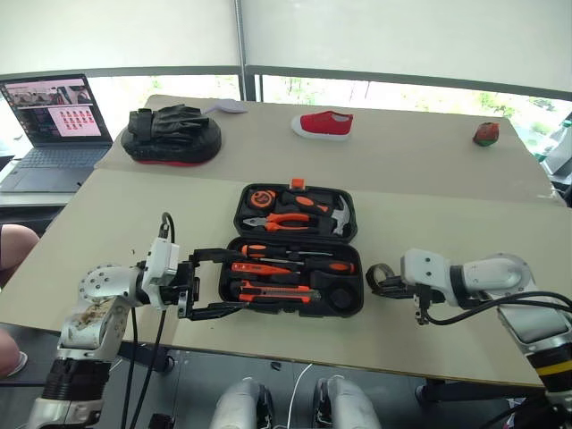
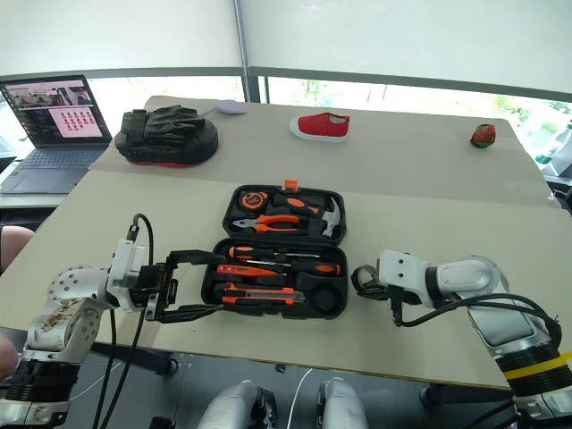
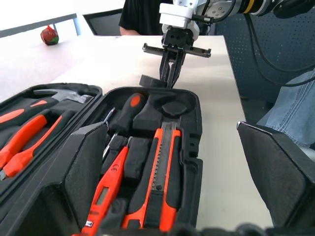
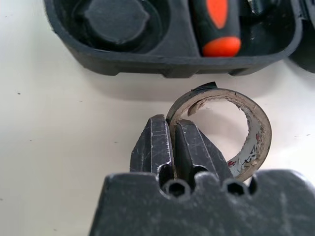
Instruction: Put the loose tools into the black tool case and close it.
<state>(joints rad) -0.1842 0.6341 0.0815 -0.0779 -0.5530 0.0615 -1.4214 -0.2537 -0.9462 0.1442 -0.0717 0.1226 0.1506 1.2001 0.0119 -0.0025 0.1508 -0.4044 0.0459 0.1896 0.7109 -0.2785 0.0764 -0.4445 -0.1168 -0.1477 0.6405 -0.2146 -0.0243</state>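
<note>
On the tabletop (image 1: 429, 232), the black tool case (image 1: 295, 250) lies open. Left gripper (image 1: 207, 284) gapes wide at the case's left edge. Right gripper (image 4: 172, 142) pinches the small dark tape roll (image 4: 246, 128) just right of the case.

head views look down over the black tool case (image 1: 297, 250); wrist views sit close beside it.

The beige worktop (image 1: 429, 223) carries the open black tool case (image 1: 297, 253), a black padded mitt (image 1: 172, 134), a red shoe (image 1: 323, 124) and, near the case, a small dark tape roll (image 4: 231, 129).
</note>
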